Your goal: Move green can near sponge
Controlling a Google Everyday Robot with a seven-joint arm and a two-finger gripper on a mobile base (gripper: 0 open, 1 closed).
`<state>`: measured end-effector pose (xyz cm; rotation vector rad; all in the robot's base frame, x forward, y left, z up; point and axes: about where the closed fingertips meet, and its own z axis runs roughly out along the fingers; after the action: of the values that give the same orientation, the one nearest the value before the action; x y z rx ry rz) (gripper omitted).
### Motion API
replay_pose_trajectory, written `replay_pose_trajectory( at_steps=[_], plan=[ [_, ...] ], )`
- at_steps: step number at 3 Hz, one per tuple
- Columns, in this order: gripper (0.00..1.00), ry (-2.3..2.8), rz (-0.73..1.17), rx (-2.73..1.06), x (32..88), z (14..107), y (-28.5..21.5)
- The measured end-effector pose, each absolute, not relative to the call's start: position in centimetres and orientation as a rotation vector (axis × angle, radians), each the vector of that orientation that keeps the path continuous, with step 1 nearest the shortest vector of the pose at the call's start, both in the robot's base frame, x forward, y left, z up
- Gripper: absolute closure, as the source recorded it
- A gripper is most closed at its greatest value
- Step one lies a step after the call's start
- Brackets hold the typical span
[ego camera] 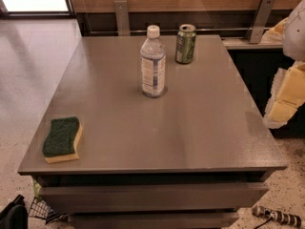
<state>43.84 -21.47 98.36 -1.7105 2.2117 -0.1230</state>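
The green can (185, 43) stands upright near the table's far edge, right of centre, with its silver top showing. The sponge (62, 139), dark green over yellow foam, lies flat at the table's near left corner, far from the can. My gripper (283, 101), white and pale yellow, hangs at the right edge of the view, beyond the table's right side, below and to the right of the can and not touching it. It holds nothing that I can see.
A clear plastic water bottle (153, 63) with a white cap stands just left of and in front of the can. The grey table (190, 128) has drawers below. A wood-panelled wall with metal brackets (259, 18) runs behind.
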Motion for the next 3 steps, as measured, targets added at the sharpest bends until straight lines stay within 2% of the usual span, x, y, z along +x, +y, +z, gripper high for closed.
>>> replay_pose_trajectory(
  at_steps=[1, 3],
  plan=[
    [0.00, 2.212, -0.123, -1.710, 43.8, 98.4, -21.5],
    [0.00, 2.166, -0.152, -1.527, 49.3, 99.8, -25.4]
  ],
)
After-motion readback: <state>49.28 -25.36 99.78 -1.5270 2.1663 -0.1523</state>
